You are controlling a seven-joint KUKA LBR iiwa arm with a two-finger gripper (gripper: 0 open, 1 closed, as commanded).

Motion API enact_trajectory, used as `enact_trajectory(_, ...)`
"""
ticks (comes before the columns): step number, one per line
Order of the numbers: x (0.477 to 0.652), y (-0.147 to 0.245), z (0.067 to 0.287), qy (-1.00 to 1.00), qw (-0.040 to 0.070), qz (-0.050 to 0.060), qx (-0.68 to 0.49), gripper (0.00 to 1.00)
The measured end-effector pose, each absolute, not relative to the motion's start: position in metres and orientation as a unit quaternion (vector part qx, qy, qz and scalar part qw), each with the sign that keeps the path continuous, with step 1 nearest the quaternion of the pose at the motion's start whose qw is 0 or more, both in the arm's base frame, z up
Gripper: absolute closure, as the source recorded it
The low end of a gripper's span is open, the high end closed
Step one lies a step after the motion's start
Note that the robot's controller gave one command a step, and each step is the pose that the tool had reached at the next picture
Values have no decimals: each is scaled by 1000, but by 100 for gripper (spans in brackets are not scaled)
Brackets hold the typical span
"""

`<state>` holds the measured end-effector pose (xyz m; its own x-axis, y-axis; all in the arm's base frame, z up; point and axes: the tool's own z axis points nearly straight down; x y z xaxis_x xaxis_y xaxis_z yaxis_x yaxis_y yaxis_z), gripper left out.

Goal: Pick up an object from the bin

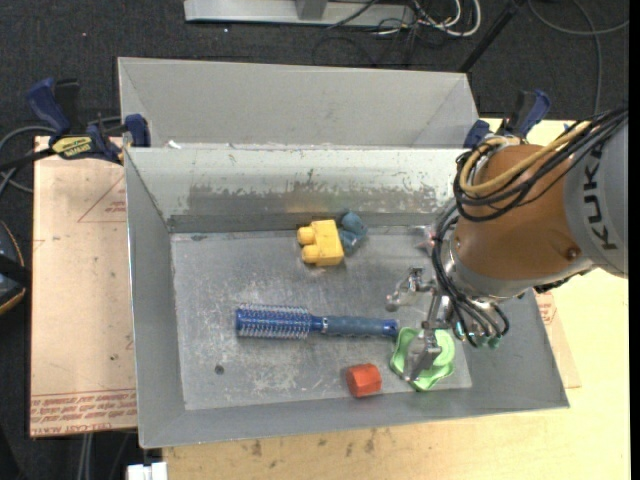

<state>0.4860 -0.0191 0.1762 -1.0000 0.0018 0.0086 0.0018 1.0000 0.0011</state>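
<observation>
Green crumpled thing (pixel 414 370) at five o'clock lies beneath the gripper (pixel 430 348). This looks like the grasping step, though its grip cannot be told. Lifting next needs a firm hold.

Hairbrush (pixel 300 324) laid across middle of bin (pixel 150 268), handle pointed right. Toy block (pixel 320 244) placed behind it, near back wall; small lump (pixel 352 228) just right of block. Small cube (pixel 364 379) set before handle. Crumpled thing (pixel 410 358) found right of cube, under gripper (pixel 432 346).
</observation>
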Motion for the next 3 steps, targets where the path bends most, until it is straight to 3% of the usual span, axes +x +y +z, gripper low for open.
enact_trajectory(1,531,147,74,-999,-3,-1,40,0)
enact_trajectory(2,534,139,101,-998,-2,-1,63,0)
enact_trajectory(3,550,130,100,-1000,-1,-1,23,0)
